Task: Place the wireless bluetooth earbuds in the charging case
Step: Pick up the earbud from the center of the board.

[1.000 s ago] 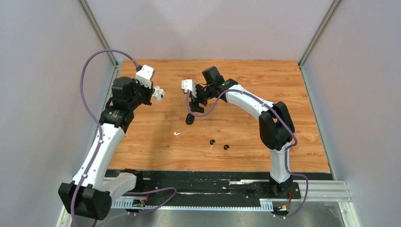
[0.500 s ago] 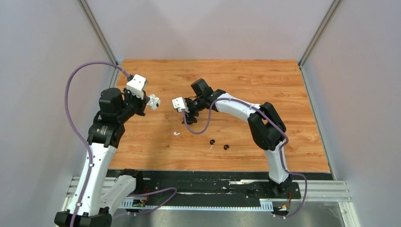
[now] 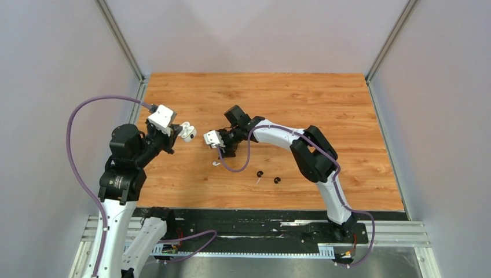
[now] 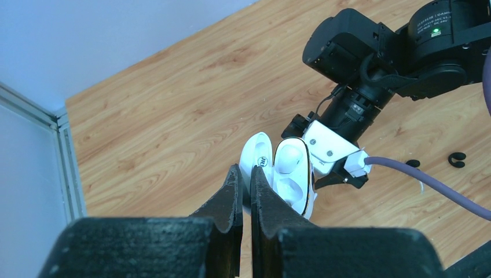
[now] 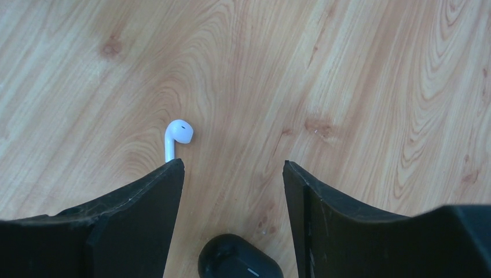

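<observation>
Left gripper [image 4: 244, 174] is pinched nearly closed on the white case [image 4: 289, 171], held off the table [image 3: 347, 116] with the lid swung open. We see both sockets facing the left wrist cam, with no buds in them. Fingers seem to hold the lid shell, but we can't tell the exact contact. Right gripper [image 5: 231, 174] is spread wide with nothing gripped, pointing down at the wood. One white bud [image 5: 176, 134] lies on the table just past the tip of the finger on that view's left, its stem running behind the finger's edge. The black case [image 5: 240, 263] shows at the bottom of the right wrist view, between the fingers, lid shut. We can't tell whether either finger touches it. In the top view the two grippers are near each other over the left part of the table, not touching. Two black buds [image 3: 259, 173] [image 3: 277, 180] lie loose on the table nearer the bases, apart from both cases. A thin white sliver sits just beside the left one, too small for us to identify.
</observation>
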